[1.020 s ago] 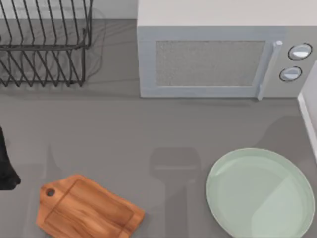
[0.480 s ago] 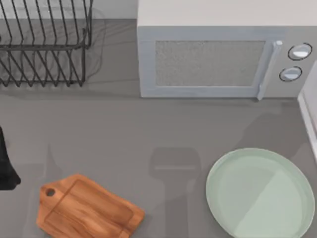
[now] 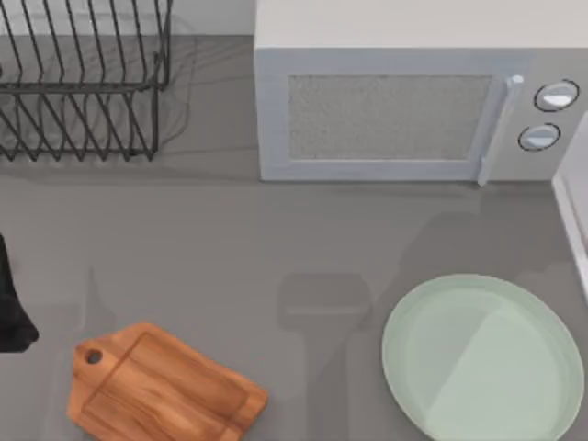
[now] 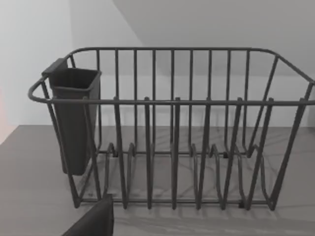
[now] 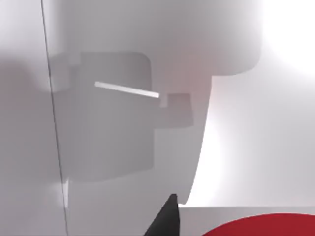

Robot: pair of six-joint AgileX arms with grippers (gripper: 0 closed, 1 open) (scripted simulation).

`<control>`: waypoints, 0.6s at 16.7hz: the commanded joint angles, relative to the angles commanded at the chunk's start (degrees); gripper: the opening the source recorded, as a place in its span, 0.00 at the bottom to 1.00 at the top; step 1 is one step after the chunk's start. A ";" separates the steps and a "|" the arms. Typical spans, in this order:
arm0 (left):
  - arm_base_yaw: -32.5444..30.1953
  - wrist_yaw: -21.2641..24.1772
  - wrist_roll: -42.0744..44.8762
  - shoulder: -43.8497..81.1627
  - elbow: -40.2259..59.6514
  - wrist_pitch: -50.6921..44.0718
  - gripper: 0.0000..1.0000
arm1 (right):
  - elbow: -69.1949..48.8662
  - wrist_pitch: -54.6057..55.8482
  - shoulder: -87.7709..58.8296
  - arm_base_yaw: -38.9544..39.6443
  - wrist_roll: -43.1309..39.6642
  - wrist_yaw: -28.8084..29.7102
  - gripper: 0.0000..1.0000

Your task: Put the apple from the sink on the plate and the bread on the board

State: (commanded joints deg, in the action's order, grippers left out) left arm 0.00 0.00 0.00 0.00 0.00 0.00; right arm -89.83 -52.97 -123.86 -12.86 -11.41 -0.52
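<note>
The red apple (image 5: 261,227) shows as a curved edge low in the right wrist view, against the white inside of the sink (image 5: 236,147). One dark fingertip (image 5: 167,219) of my right gripper pokes up just beside the apple. The pale mint-green plate (image 3: 482,358) lies at the table's front right. At the front left is the orange-brown board (image 3: 161,390), with nothing on it. The bread is out of view. My left arm (image 3: 11,303) stays parked at the left edge, and one fingertip (image 4: 93,221) shows in its wrist view.
A black wire dish rack (image 3: 83,83) with a cutlery cup (image 4: 74,118) stands at the back left. A white microwave (image 3: 404,101) fills the back middle. The sink's white rim (image 3: 574,220) runs along the right edge, beside the plate.
A soft shadow on the counter behind the plate has slid leftward. The board, the plate and the left arm have not moved.
</note>
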 joint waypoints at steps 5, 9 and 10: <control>0.00 0.00 0.00 0.00 0.00 0.00 1.00 | 0.39 -1.59 3.63 2.08 3.04 0.40 0.00; 0.00 0.00 0.00 0.00 0.00 0.00 1.00 | 4.35 -5.14 9.20 7.24 9.93 0.93 0.00; 0.00 0.00 0.00 0.00 0.00 0.00 1.00 | 5.66 -6.18 10.75 8.95 12.06 1.05 0.00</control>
State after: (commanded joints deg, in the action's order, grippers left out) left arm 0.00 0.00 0.00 0.00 0.00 0.00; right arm -84.17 -59.15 -113.11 -3.91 0.64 0.53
